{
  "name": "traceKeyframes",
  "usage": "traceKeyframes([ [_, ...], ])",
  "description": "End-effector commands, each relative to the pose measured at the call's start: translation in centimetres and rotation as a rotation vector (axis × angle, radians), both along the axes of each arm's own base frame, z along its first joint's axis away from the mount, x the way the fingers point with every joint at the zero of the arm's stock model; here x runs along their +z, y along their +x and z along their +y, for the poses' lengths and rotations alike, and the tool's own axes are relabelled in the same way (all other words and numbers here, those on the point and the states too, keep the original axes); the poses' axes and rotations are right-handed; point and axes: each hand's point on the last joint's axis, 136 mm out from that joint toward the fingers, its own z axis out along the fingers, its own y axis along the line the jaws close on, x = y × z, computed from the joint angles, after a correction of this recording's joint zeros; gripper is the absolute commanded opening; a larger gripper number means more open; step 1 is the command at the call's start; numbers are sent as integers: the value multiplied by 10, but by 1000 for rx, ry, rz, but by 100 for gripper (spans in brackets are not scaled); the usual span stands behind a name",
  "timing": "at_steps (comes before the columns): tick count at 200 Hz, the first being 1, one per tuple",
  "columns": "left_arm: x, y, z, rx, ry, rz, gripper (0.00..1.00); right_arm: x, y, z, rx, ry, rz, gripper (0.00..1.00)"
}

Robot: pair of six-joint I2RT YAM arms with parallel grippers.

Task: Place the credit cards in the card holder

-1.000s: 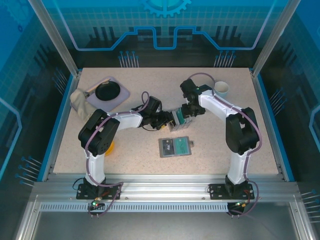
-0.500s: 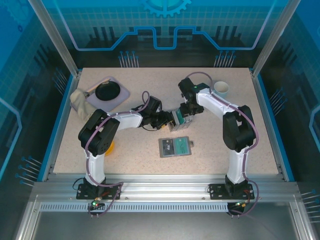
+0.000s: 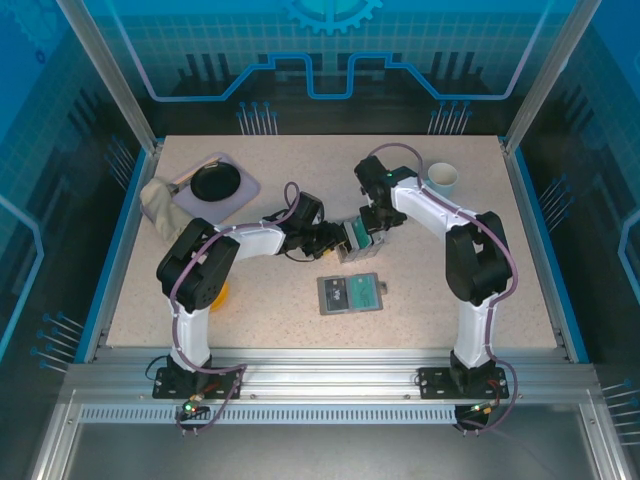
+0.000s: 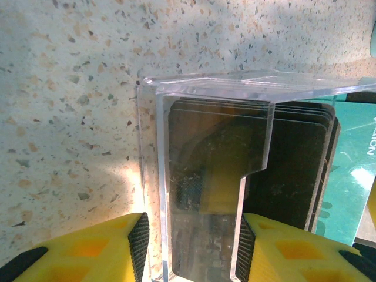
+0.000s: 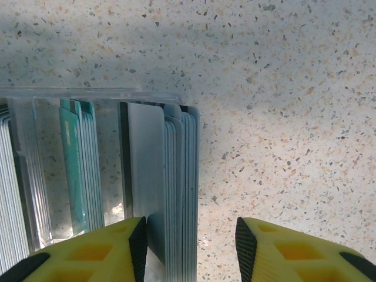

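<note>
A clear slotted box (image 3: 354, 241) stands mid-table with credit cards upright in it. My left gripper (image 3: 335, 240) comes from the left and is shut on the box's end wall (image 4: 200, 176); dark cards (image 4: 294, 164) and a teal one (image 4: 352, 170) stand behind. My right gripper (image 3: 369, 231) is at the box's other end. Its fingers (image 5: 191, 247) are open astride a pale grey card stack (image 5: 170, 176): the left pad touches it, the right pad is apart. Teal cards (image 5: 73, 170) fill a further slot. The card holder (image 3: 350, 293) lies open and flat nearer the arm bases.
A white mug (image 3: 443, 178) stands at the back right. A lavender tray (image 3: 240, 190) with a black dish and a beige cloth (image 3: 155, 200) sit at the back left. Something yellow (image 3: 222, 293) lies by the left arm's elbow.
My right gripper's jaws have narrowed around the pale card stack, and its arm has edged slightly left. The left gripper and the box have not moved.
</note>
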Motion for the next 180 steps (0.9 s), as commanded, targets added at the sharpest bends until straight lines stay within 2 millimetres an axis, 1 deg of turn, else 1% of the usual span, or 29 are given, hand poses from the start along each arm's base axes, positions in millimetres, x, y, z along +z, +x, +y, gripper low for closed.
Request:
traceKeyframes([
  [1,-36,-29,25,1,118,130,45,21,1,-10,7,-68,-41,45],
  [24,-36,-29,25,1,118,130,45,23,2,-11,13,-87,-50,46],
  [74,-35,-29,24,0,113,128,44,27,2,-7,29,-97,-58,41],
  [118,-36,-28,24,0,112,128,45,26,0,-3,40,-91,-50,35],
  [140,-36,-29,24,-1,111,130,45,27,0,-2,44,-92,-53,30],
  [154,-36,-29,24,0,110,129,45,28,0,-1,47,-91,-54,25],
  [180,-36,-28,23,0,108,128,45,31,0,1,51,-91,-60,24],
])
